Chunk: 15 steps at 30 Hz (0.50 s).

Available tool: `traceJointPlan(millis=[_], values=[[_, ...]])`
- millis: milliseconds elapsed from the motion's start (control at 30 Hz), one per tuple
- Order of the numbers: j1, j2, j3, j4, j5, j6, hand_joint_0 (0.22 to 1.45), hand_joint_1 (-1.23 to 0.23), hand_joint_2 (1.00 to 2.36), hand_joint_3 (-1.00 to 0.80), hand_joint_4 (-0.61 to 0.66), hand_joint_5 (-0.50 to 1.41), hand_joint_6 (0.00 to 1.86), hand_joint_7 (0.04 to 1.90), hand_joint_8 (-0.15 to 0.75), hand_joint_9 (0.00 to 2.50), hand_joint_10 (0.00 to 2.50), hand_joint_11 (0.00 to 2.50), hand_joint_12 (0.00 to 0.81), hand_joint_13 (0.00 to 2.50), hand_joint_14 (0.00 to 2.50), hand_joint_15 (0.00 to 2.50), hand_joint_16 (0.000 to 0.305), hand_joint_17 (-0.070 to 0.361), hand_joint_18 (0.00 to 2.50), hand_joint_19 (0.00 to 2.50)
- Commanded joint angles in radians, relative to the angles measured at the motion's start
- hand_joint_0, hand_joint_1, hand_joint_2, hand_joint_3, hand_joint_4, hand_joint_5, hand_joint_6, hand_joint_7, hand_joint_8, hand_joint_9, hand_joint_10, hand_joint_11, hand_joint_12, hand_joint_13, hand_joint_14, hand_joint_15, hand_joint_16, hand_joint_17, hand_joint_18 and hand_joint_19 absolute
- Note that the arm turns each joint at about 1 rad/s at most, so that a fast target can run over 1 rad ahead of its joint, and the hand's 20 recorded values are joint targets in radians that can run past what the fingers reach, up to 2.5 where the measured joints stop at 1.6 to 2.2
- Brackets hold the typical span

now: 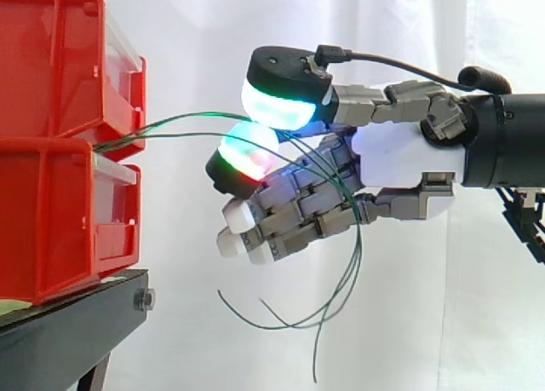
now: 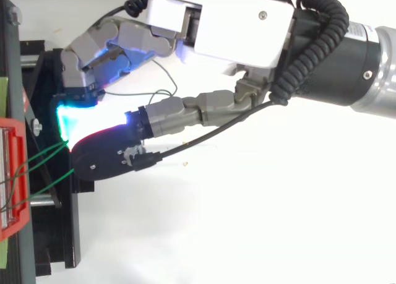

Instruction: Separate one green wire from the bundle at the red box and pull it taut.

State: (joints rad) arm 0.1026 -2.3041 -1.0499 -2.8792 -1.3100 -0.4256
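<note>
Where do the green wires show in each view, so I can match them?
Side view: green wires run from between the red bins right to the hand, then hang below it.
Top view: lower left, between the red bins and the hand.
Shared landmark: the red bins.
</note>
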Motion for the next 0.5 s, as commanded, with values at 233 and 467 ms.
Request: traceJointPlan(millis=[233,467], values=[[-0.001,0.000,0.001,0.014,0.000,-0.002,0.62,-0.84,1.01,-0.32,0.15,-0.17,0.91,1.06,0.303,0.80,0.01,0.58,0.340,0.59,0.01,0.25,0.045,0.101,0.54,0.23],[0.000,0.000,-0.001,0.012,0.000,-0.005,0.62,-0.84,1.00,-0.45,0.18,-0.17,0.91,1.07,0.299,0.81,0.01,0.57,0.338,0.60,0.01,0.24,0.046,0.103,0.56,0.24]])
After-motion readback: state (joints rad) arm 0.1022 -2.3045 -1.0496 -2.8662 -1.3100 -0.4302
